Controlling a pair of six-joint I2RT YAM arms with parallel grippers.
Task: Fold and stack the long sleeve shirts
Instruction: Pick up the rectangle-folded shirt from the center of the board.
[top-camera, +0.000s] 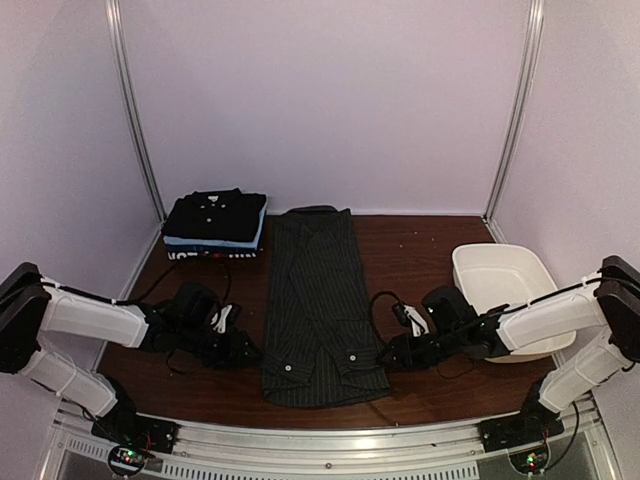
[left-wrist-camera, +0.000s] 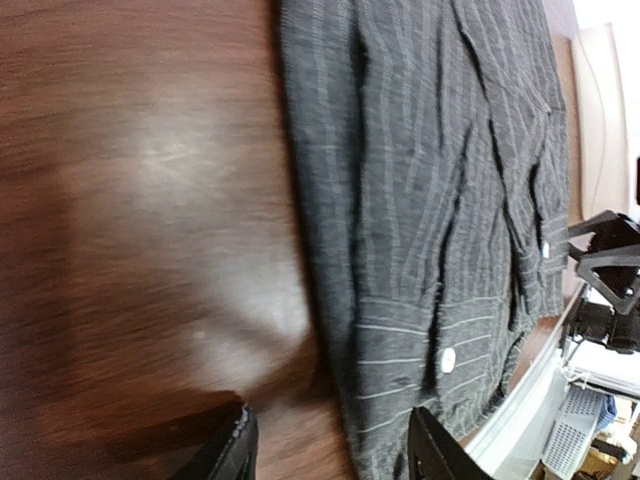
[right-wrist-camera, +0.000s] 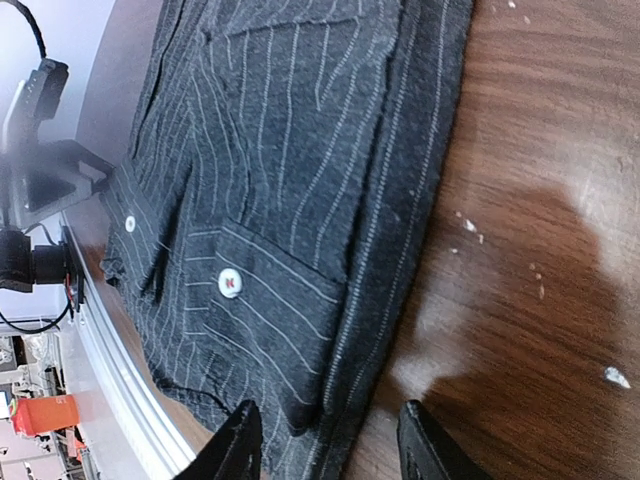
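pinstripe shirt (top-camera: 318, 300) lies as a long strip down the middle of the desk (top-camera: 410, 250), collar end far, hem just short of the front rail (top-camera: 330, 432). left end effector (top-camera: 245, 352) is at its near-left edge and right end effector (top-camera: 388, 355) at its near-right edge. Both have fingers apart (cloth edge lies flat between them, not pinched). stack (top-camera: 215, 225) far-left, tub (top-camera: 500, 278) right. Bare desk on both sides of the strip.

The charcoal pinstriped cloth shirt (top-camera: 315, 300) lies in the middle of the brown wooden table (top-camera: 410, 250). The stack of folded black and blue shirts (top-camera: 215, 225) sits behind it, to the left. The white plastic tub (top-camera: 500, 280) sits to its right.
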